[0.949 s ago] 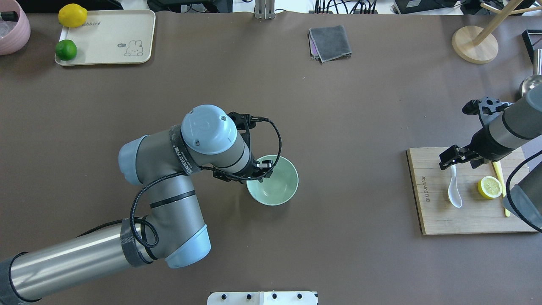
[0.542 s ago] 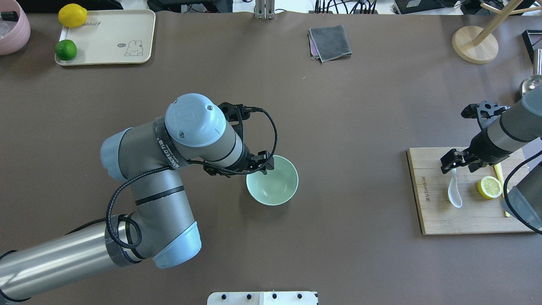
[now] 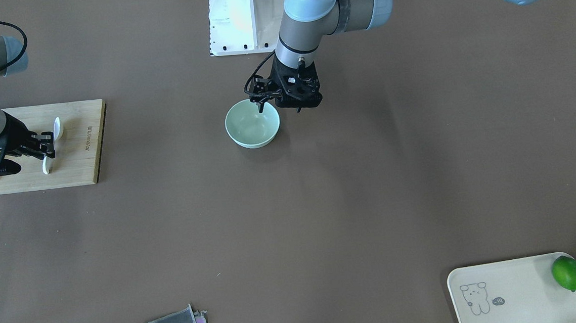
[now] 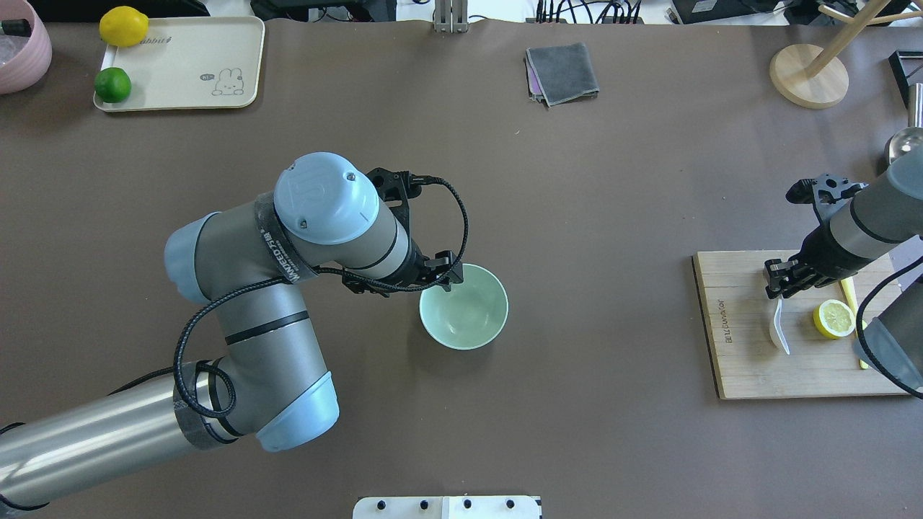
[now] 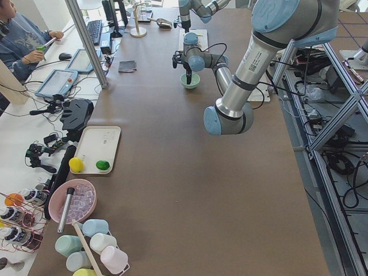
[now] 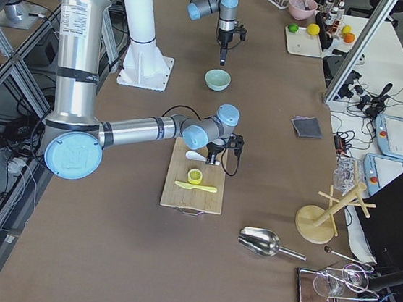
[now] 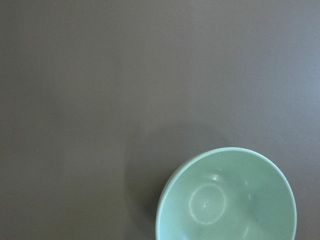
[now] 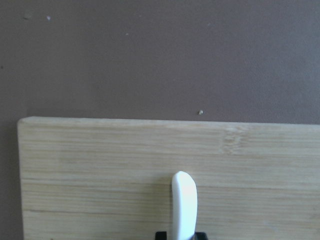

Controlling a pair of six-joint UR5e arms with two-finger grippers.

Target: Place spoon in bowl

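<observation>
Right end effector: down over the cutting board, fingers still closing around the handle of the spoon
Spoon: being gripped partway along its handle, the tip poking out one side of the fingers and the scoop trailing out the other, turned on its edge; whether the scoop touches the board, can't tell
Lemon half: on the board, just beside the right end effector
Left end effector: hanging over the rim of the bowl; its fingers are spread nearly all the way
Bowl: upright on the table, right below the left end effector, well apart from the right one and its spoon
</observation>
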